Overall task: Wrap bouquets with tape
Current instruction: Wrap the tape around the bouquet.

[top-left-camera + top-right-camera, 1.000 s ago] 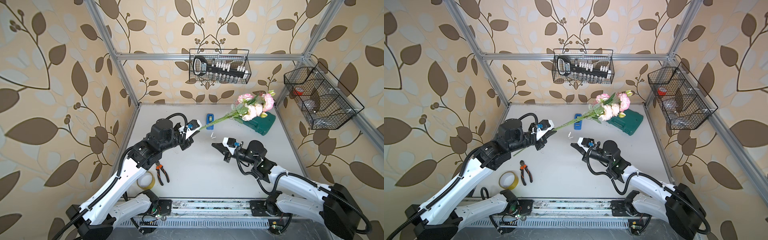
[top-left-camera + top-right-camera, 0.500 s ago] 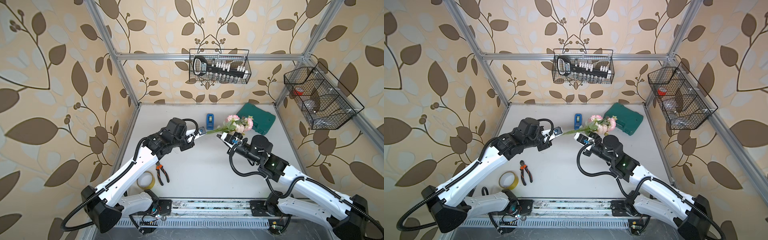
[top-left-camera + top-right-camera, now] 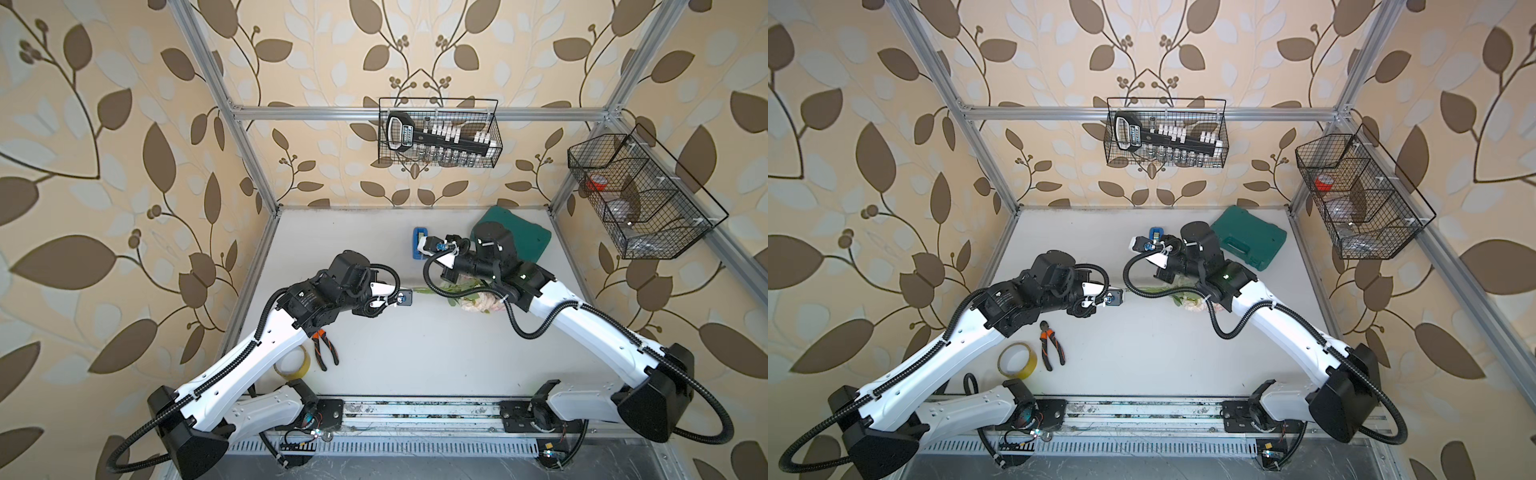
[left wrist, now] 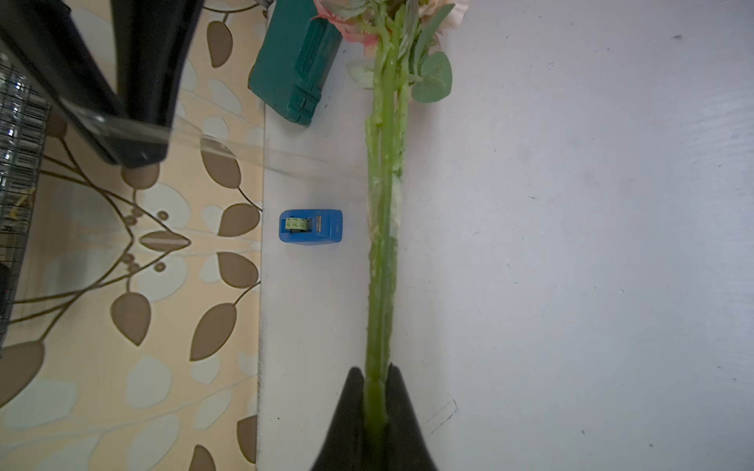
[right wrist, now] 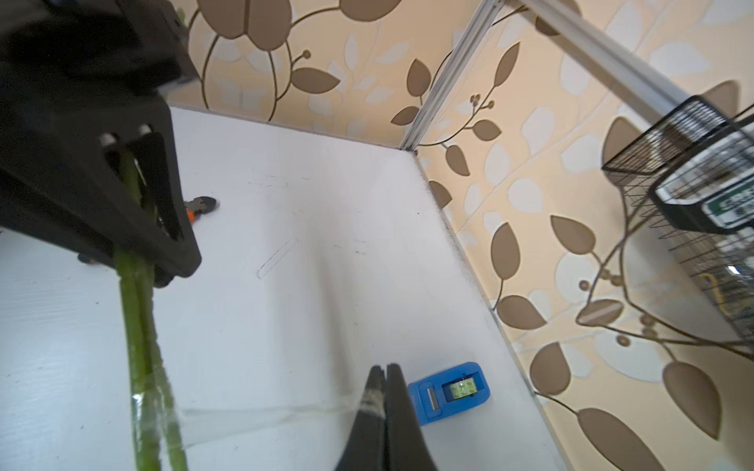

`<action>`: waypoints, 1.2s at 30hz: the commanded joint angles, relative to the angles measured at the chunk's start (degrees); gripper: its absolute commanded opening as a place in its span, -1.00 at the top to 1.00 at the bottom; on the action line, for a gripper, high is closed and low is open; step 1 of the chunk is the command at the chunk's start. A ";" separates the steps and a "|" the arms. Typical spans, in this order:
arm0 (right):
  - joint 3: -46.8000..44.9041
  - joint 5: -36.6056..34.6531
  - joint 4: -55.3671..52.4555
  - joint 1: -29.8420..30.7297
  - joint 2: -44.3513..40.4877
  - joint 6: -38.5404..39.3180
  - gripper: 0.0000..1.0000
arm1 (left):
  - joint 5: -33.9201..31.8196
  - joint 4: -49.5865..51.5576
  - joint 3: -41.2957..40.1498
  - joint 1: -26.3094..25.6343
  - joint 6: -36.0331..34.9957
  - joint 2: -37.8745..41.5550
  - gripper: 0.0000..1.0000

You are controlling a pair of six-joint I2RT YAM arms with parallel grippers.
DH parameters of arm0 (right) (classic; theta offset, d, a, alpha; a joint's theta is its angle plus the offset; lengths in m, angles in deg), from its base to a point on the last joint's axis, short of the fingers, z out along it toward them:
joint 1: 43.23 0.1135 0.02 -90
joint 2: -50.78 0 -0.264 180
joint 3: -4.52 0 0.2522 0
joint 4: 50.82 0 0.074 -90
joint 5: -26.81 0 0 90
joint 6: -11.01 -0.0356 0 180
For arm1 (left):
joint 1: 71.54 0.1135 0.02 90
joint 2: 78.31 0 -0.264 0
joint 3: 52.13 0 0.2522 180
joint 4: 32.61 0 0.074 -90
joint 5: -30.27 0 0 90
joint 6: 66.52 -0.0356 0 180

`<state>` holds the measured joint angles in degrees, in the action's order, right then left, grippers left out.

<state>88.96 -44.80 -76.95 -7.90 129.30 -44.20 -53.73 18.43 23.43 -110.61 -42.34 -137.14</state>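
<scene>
L gripper (image 4: 375, 373): clamped on bouquet (image 4: 383, 204) stem ends; R gripper (image 5: 385, 369): pinching clear strip (image 5: 261, 416) stuck to stems; dispenser (image 4: 310, 227): near back edge of table (image 4: 571, 244).

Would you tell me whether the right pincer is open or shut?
The right pincer is shut: in the right wrist view its jaws meet, pinching a clear strip of tape that stretches to the bouquet stems.
</scene>
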 commanded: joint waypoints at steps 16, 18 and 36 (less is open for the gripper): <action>21.96 -9.01 -26.96 -0.42 19.93 7.42 0.31 | 7.41 -6.14 -6.74 -1.10 -12.99 8.85 1.00; 23.19 -12.46 -24.87 -1.31 20.53 7.53 -0.08 | 7.45 -5.99 -7.30 -1.10 -12.93 9.10 1.00; 6.91 -1.85 0.22 -1.58 -8.15 -8.63 -0.27 | -6.27 -14.83 -8.01 -1.01 2.41 8.24 1.00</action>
<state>103.01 -54.22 -85.25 -10.48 128.93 -46.41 -54.59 12.81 15.33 -111.38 -44.07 -129.97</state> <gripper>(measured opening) 0.636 0.089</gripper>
